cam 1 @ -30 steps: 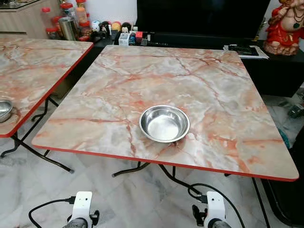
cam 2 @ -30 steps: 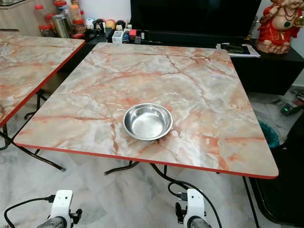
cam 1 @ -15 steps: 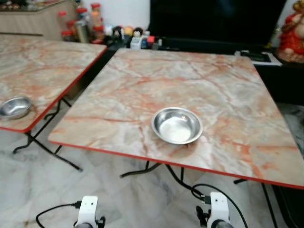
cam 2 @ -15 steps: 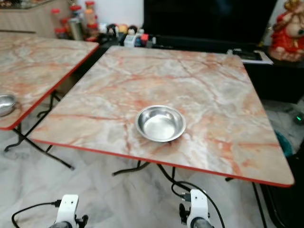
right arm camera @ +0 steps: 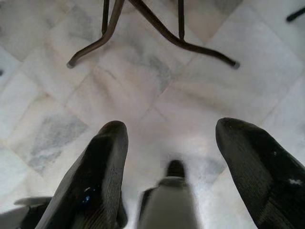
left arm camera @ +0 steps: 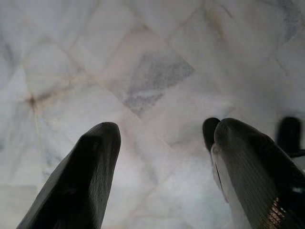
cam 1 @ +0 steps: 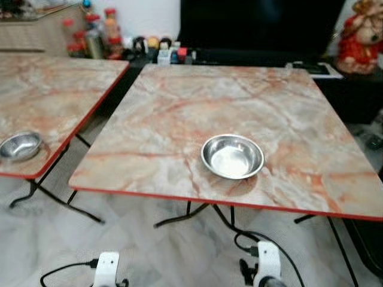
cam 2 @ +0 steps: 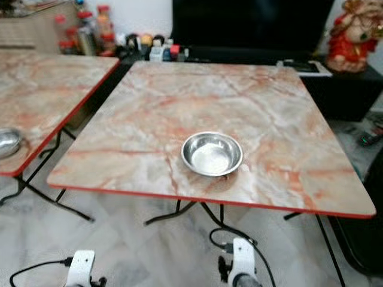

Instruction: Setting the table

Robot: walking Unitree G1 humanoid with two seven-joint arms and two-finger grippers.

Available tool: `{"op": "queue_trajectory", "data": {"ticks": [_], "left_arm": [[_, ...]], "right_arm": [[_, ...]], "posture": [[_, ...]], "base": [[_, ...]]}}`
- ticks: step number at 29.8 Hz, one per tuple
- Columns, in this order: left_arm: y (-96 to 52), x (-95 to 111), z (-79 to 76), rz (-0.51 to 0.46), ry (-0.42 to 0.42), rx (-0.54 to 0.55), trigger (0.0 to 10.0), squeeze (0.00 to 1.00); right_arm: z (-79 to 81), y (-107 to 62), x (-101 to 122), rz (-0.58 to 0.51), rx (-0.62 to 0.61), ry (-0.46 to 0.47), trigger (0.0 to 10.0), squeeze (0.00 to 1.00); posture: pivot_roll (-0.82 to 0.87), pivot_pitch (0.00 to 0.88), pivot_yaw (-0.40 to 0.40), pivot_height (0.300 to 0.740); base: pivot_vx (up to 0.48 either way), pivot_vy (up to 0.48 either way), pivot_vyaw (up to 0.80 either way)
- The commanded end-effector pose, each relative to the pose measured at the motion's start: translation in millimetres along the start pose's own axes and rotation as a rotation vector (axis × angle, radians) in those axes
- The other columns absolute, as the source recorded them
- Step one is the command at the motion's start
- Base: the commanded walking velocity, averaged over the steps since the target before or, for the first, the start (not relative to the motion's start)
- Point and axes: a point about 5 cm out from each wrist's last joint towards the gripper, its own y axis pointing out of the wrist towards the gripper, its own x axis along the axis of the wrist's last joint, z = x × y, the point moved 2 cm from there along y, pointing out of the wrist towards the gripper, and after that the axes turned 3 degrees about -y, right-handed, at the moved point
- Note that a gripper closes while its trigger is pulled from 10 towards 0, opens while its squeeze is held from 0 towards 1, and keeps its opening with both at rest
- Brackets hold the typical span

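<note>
Your left gripper (left arm camera: 162,167) hangs low over the pale marble floor (left arm camera: 143,71), two black fingers spread apart, nothing between them. Your right gripper (right arm camera: 171,162) is the same: two fingers released and wide, empty, pointing down at the floor with the dark metal table legs (right arm camera: 157,28) just beyond. Both arms idle below the table edge.

Count: two tables, two bowls. The near table (cam 1: 179,107) has a marbled pink top with red edging, and one steel bowl (cam 1: 232,156) sits on it, close to the front edge, roughly middle. The bowl is upright and holds nothing but a shine. The second table (cam 1: 48,89) stands to your left, just beside the first with a narrow gap between. The second bowl (cam 1: 20,145) rests near its front corner, also upright; contents too small to tell.

Behind the tables: a dark low cabinet (cam 2: 341,89) with a black screen (cam 2: 251,24), a red figurine (cam 2: 353,33) at the right, and a cluster of jars and small bottles (cam 1: 96,33) at the left, too blurred to count.
</note>
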Motion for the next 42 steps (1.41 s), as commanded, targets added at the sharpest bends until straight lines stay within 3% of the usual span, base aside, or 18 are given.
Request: {"op": "queue_trajectory", "data": {"ticks": [1, 32, 42], "left_arm": [[0.1, -1.2, -2.6, 0.007, -0.001, -0.005, 10.0, 0.00], [0.7, 1.9, -5.5, 0.003, 0.016, -0.017, 10.0, 0.00], [0.7, 2.6, -3.6, 0.000, 0.013, -0.011, 10.0, 0.00]], "right_arm": [[-6.4, -0.2, 2.3, -0.009, -0.016, 0.003, 10.0, 0.00], [-3.0, 0.3, 2.5, -0.003, -0.005, 0.007, 10.0, 0.00], [-3.7, 0.3, 3.6, -0.012, -0.008, 0.002, 10.0, 0.00]], "posture": [[-0.05, 0.000, 0.035, 0.728], [-0.05, 0.000, 0.041, 0.728], [-0.05, 0.000, 0.039, 0.728]], "base": [[0.000, 0.300, 0.00], [0.000, 0.297, -0.14], [0.000, 0.000, 0.00]]}}
